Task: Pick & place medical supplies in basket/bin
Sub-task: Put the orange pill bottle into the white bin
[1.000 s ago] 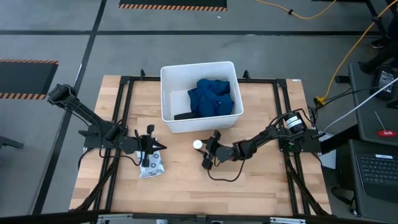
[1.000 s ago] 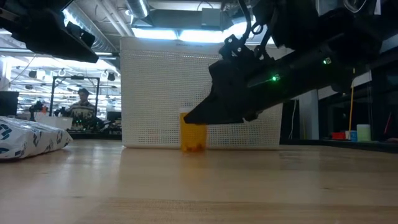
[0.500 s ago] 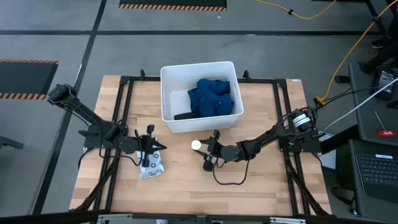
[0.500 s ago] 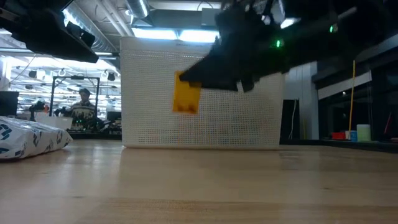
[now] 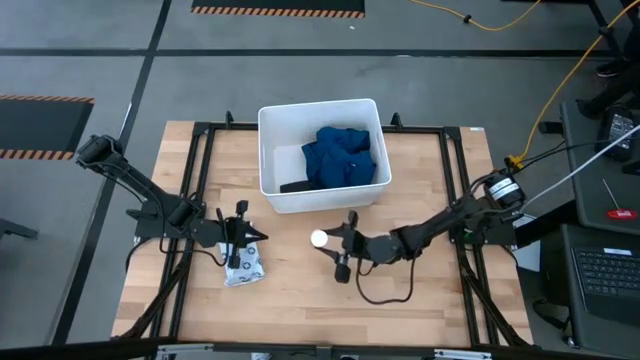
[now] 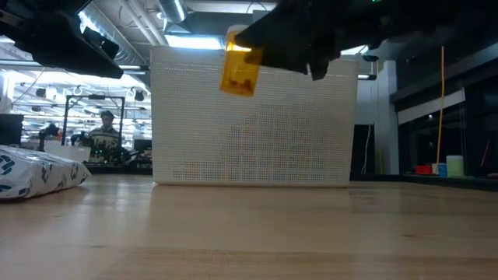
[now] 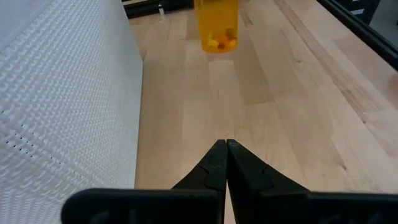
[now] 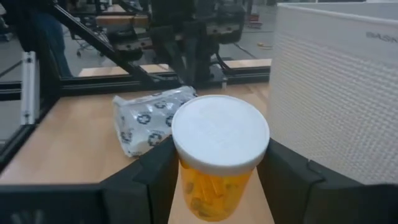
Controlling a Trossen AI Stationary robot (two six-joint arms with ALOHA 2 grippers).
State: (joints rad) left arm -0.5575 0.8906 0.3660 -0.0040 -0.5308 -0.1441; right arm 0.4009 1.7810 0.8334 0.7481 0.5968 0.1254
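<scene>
With your right gripper [image 5: 333, 250] clamped on the orange pill bottle [image 6: 240, 68], carry it above the white tub's [image 5: 272, 196] rim before releasing inside.

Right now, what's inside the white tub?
Inside the white tub: a dark-blue cloth filling its right side and a small black oblong at the front wall. Anything beneath the cloth is covered.
</scene>
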